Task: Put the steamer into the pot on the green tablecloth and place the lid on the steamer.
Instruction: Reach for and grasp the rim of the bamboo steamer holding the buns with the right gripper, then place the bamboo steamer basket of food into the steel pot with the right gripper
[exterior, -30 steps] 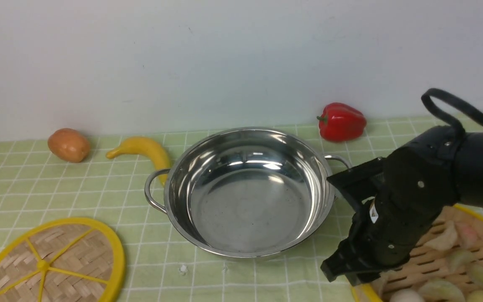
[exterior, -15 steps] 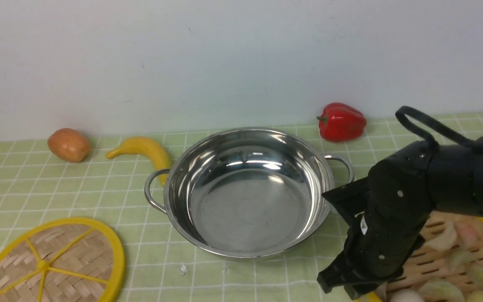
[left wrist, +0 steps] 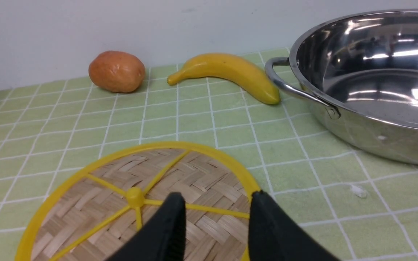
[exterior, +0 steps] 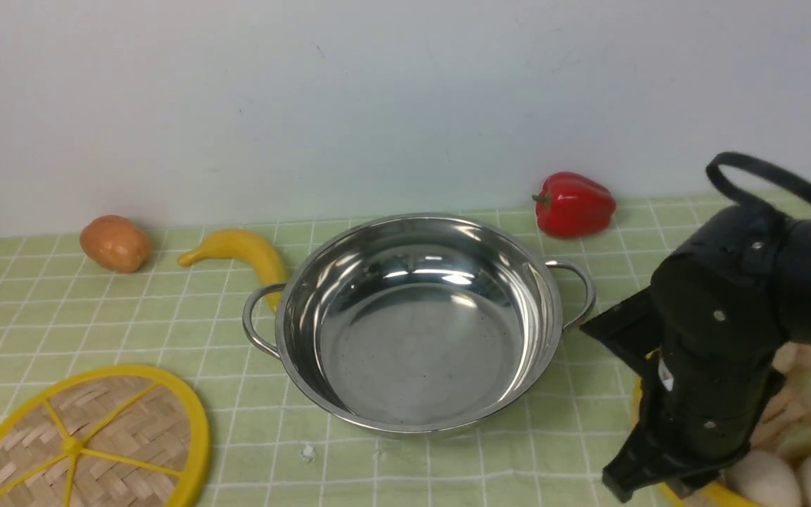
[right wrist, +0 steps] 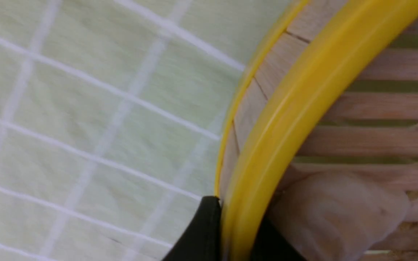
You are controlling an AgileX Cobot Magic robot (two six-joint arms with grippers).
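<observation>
The pot (exterior: 412, 338) is seen in the middle of the green tablecloth (exterior: 96, 310), and nothing is seen inside it. The pot is taken as the middle of a clock, with the wall at 12. The lid (exterior: 74, 443) is found at about 8 o'clock, laid flat on the cloth and well apart from the pot. A banana (exterior: 243, 250) is laid at 10 o'clock, just beside the pot's handle, and a potato (exterior: 115, 243) is set farther out the same way. A red pepper (exterior: 574, 204) is set at about 1 o'clock, near the wall.

The steamer (right wrist: 303, 101) is found at about 4 o'clock, near the pot but not in it. Much of it is hidden by the right arm. Round white food pieces (exterior: 764, 479) are seen inside it. Its yellow rim is pinched by the right gripper (right wrist: 236, 235): one black finger is pressed on the outside of the wall and one on the inside.

The left gripper (left wrist: 217, 197) is held in front of the lid. Its jaws are spread, and nothing is gripped between them. The lid is not touched.
</observation>
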